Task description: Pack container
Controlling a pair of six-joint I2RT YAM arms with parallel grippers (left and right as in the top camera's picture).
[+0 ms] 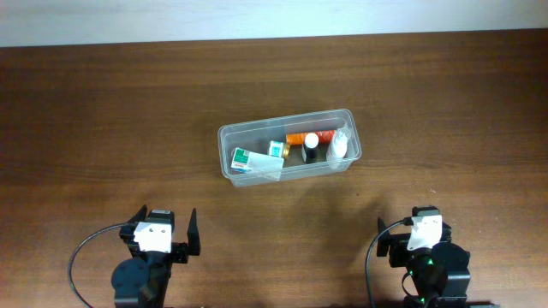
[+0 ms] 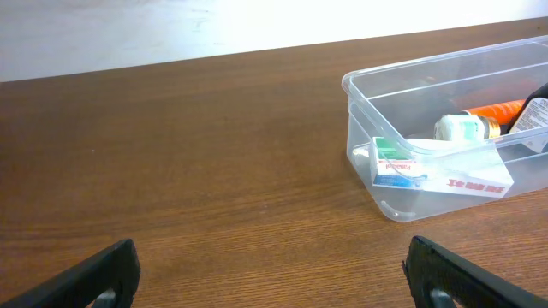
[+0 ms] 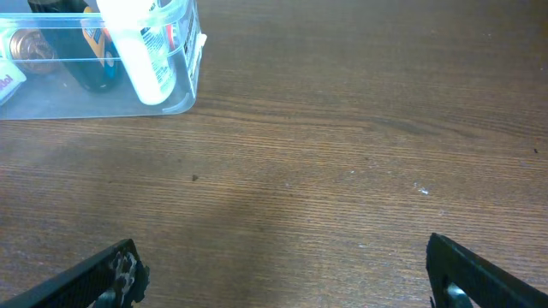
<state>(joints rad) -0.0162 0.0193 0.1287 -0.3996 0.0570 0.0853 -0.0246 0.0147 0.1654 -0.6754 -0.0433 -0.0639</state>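
Observation:
The clear plastic container [image 1: 229, 137] sits at the middle of the table. Inside lie a white and green box [image 1: 242, 159], a small green and white bottle [image 1: 276, 149], an orange bottle [image 1: 301, 138], a dark bottle with a white cap [image 1: 311, 145] and a white bottle [image 1: 340, 145]. The container also shows in the left wrist view [image 2: 364, 103] and the right wrist view [image 3: 184, 81]. My left gripper [image 1: 164, 233] is open and empty near the front left edge. My right gripper [image 1: 417, 235] is open and empty near the front right edge. Both are well short of the container.
The brown wooden table [image 1: 103, 111] stretches all around the container. A pale wall strip [image 1: 171, 17] runs along the far edge. Black cables [image 1: 81, 252] loop by each arm base.

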